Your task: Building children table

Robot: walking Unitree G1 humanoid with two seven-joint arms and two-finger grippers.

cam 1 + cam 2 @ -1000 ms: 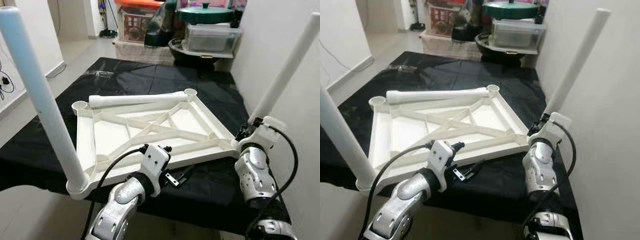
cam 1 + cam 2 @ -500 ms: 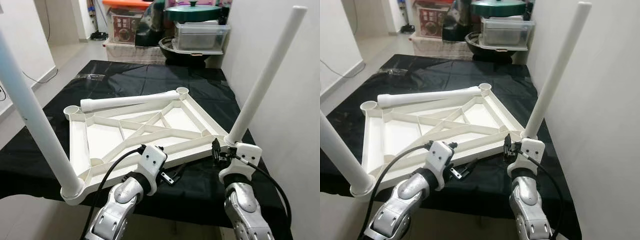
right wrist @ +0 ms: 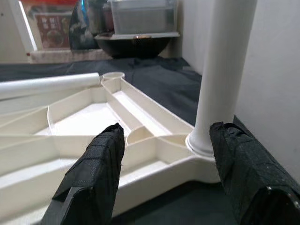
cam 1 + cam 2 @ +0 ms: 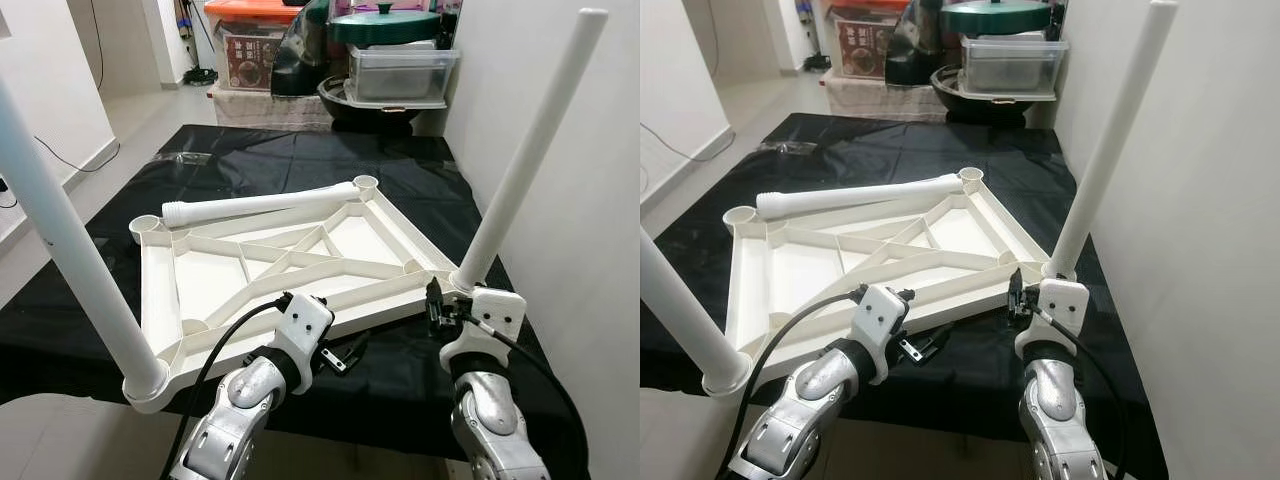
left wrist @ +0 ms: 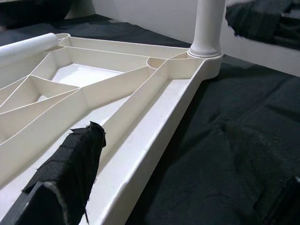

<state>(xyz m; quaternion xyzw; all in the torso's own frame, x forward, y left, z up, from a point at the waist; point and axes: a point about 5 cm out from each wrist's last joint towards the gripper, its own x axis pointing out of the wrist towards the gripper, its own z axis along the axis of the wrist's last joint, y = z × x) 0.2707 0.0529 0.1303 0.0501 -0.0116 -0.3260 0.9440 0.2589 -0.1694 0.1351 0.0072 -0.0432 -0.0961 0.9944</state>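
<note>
An upturned white tabletop frame (image 4: 290,262) lies on the black-covered table (image 4: 300,150). One white leg (image 4: 75,250) stands in its near left corner socket, another leg (image 4: 525,160) in the near right socket. A third loose leg (image 4: 260,203) lies across the frame's far edge. My left gripper (image 4: 340,352) is open at the frame's near rim (image 5: 154,136), one finger over the frame, the other over the cloth. My right gripper (image 4: 436,308) is open just short of the right leg's base (image 3: 206,140), fingers (image 3: 93,178) on either side of that corner.
A white wall (image 4: 580,250) runs close along the table's right side. Beyond the far end stand plastic storage boxes (image 4: 400,70), a green-lidded pot (image 4: 385,25) and a dark bag. Tiled floor (image 4: 140,110) opens on the left.
The head camera has shifted, so the whole scene sits differently than a second ago. Both grippers keep their places by the frame's near edge; the last half second shows almost no motion.
</note>
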